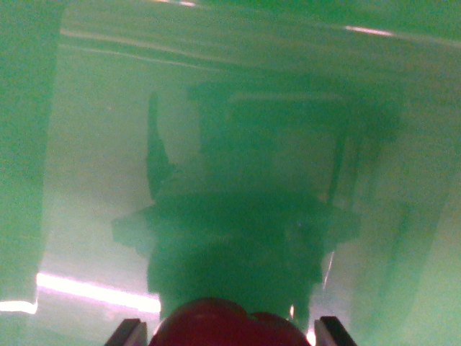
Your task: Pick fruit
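A dark red, rounded fruit (227, 323) fills the bottom middle of the wrist view. My gripper (229, 333) is shut on it, one black fingertip (128, 333) at its left side and the other at its right. Only the upper part of the fruit shows; the rest is cut off by the frame's lower edge. Below and beyond it lies a glossy green surface (94, 180).
The green surface mirrors a dark, blurred shape of the arm and gripper (245, 216) in the middle of the view. Bright streaks of light (94, 292) cross it low on the left. A darker green band runs down the left edge.
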{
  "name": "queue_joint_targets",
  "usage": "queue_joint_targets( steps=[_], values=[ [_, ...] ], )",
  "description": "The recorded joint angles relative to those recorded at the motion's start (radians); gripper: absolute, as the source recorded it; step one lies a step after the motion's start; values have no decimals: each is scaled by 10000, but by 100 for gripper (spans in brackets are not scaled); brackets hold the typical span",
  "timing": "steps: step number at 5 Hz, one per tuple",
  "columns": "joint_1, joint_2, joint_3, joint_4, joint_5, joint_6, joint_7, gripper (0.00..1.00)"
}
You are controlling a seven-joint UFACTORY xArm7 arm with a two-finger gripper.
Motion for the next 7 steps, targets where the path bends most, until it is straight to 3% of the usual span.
queue_joint_targets(
  steps=[1, 2, 3, 4, 5, 7],
  values=[
    [0, 0, 0, 0, 0, 0, 0, 100],
    [0, -105, 0, 151, 0, 256, 0, 100],
    [0, -105, 0, 151, 0, 256, 0, 100],
    [-1, -235, 1, 340, 1, 574, -1, 100],
    [-1, -235, 1, 340, 1, 574, -1, 100],
    [-1, -542, 1, 784, 2, 1326, -1, 100]
  ],
)
